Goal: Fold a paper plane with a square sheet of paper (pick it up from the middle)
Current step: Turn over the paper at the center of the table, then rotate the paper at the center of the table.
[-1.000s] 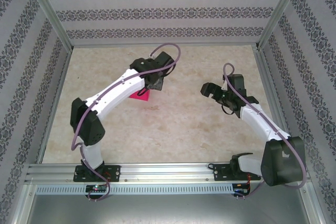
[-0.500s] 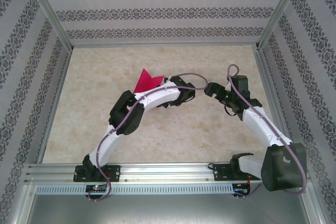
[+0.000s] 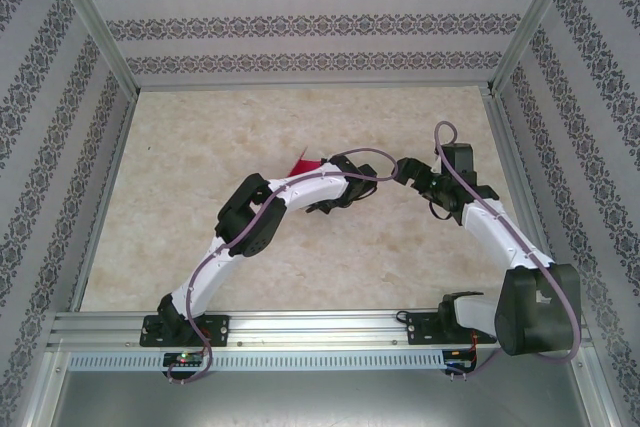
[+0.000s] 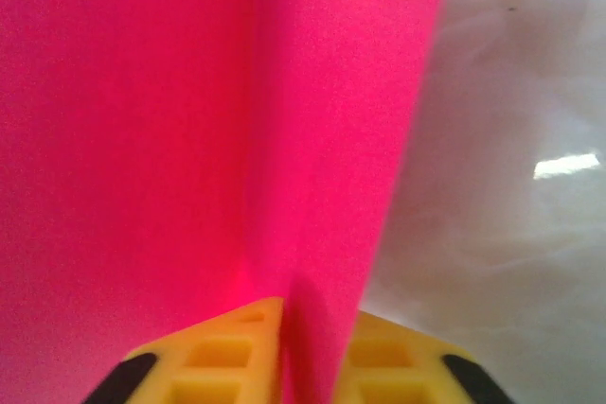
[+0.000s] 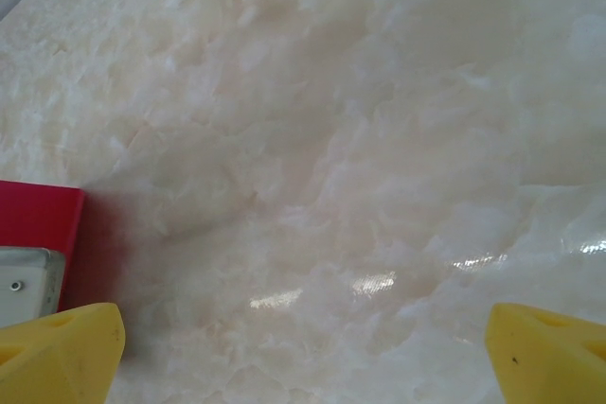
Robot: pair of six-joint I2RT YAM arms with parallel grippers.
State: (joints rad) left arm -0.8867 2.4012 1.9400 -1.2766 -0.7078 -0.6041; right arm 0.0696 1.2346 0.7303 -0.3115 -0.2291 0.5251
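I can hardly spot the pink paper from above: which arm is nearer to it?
Left. The left arm has the pink paper right between its jaws. The right arm hangs just to the paper's right, jaws wide open.

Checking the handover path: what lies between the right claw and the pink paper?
Bare marble tabletop, in the right wrist view; the left claw pinches the paper.

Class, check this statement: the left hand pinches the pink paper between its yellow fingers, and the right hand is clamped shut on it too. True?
No. The right hand is wide open, gripping nothing; the right wrist view shows it. The left hand does pinch the pink paper between its yellow fingers.
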